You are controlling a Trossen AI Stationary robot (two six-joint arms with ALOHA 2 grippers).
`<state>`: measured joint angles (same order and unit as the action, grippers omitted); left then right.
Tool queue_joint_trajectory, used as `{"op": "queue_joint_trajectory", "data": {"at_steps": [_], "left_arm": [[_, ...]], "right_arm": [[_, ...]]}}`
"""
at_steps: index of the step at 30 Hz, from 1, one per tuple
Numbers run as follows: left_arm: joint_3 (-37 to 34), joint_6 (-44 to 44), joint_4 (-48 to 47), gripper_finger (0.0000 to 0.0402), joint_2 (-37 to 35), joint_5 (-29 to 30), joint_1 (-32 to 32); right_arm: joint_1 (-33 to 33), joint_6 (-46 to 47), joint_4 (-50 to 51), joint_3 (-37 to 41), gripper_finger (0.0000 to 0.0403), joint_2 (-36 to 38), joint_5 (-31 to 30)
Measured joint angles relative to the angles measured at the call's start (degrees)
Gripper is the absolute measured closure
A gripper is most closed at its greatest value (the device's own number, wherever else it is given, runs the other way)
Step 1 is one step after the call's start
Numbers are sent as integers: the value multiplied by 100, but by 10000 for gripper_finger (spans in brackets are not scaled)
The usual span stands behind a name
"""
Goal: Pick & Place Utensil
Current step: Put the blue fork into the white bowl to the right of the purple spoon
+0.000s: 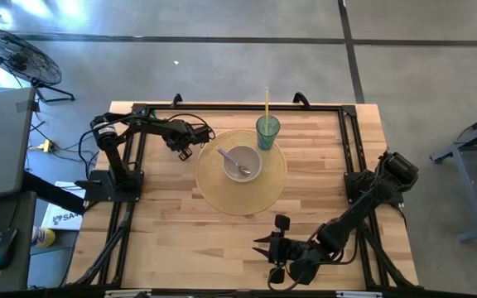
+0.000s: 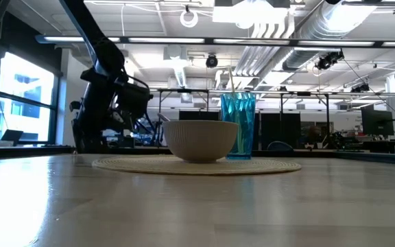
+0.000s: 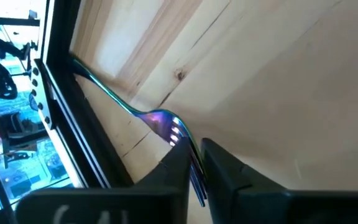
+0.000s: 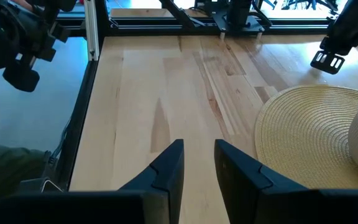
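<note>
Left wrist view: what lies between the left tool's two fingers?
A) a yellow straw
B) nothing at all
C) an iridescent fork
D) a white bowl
C. The left tool has the tine end of an iridescent fork between its fingers, the handle running away along the wooden table beside the black frame rail.

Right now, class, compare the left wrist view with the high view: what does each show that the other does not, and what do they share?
Only the left wrist view shows an iridescent fork, its tine end between the left gripper's fingers, near the table's dark frame rail.

Only the high view shows the woven placemat, the white bowl with a spoon inside, the teal cup holding a yellow straw, and the right gripper waiting at the table's near edge.

Both show the wooden table and the left gripper.
</note>
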<state>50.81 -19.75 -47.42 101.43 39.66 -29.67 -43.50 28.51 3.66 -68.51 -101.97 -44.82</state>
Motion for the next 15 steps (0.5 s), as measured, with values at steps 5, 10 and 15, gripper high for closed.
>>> {"op": "queue_joint_trajectory", "data": {"at_steps": [5,10,15], "left_arm": [[13,-44,-69,395,-13,82,28],[13,-273,-428,398,-13,258,282],[13,-699,-999,400,-37,224,781]], "right_arm": [[2,0,0,0,320,0,1],[2,-20,0,0,320,0,1],[2,-19,0,0,320,0,1]]}}
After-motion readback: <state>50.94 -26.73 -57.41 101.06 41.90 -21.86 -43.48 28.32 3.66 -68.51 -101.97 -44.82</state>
